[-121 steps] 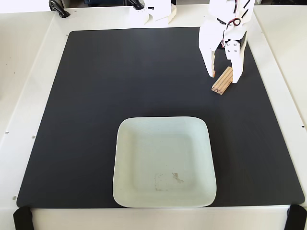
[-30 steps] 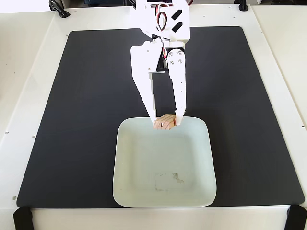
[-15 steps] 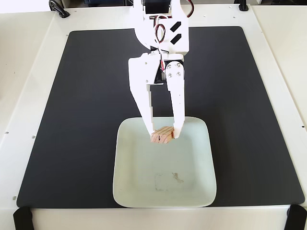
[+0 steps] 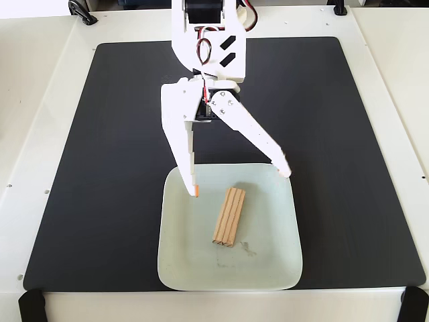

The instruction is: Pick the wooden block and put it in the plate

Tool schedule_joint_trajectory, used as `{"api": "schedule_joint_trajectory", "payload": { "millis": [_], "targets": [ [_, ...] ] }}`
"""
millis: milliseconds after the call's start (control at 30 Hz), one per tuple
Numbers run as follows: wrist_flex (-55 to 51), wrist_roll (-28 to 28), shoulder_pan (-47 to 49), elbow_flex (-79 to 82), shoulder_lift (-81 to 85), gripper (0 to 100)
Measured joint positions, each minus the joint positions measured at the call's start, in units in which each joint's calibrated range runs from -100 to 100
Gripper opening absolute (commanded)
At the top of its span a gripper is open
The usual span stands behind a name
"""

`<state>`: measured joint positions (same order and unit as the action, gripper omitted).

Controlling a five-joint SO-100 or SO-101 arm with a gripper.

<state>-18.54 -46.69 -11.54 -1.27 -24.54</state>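
Now | claw [image 4: 241, 182] spread wide, empty | grooved tan wooden block [image 4: 229, 217] flat in glossy square plate [image 4: 281, 268]

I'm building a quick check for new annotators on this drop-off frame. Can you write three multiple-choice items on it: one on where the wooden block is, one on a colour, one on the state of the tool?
1. Where does the wooden block lie?
A. On the black mat beside the plate
B. Inside the plate
C. Between the tool's fingers

2. What colour is the mat under the plate?
A. Black
B. Red
C. Pale mint

3. How does the tool stand?
A. Shut on the block
B. Shut and empty
C. Open, fingers spread wide

Answers:
1. B, the block rests flat within the plate's raised rim, apart from both fingers.
2. A, the mat shows black all around the pale plate.
3. C, the two fingertips stand far apart over the plate's far edge, with nothing between them.
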Motion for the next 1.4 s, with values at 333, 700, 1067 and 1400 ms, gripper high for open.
{"api": "schedule_joint_trajectory", "payload": {
  "millis": [333, 700, 1067, 1400],
  "targets": [
    [4.1, 0.1, 0.7, 0.1, 0.0, 0],
    [4.1, 0.3, 0.6, 9.7, 6.4, 1],
    [4.1, 0.3, 4.2, 49.4, 44.4, 1],
    [4.3, 0.0, 5.3, 87.6, 85.2, 1]
  ]
}}
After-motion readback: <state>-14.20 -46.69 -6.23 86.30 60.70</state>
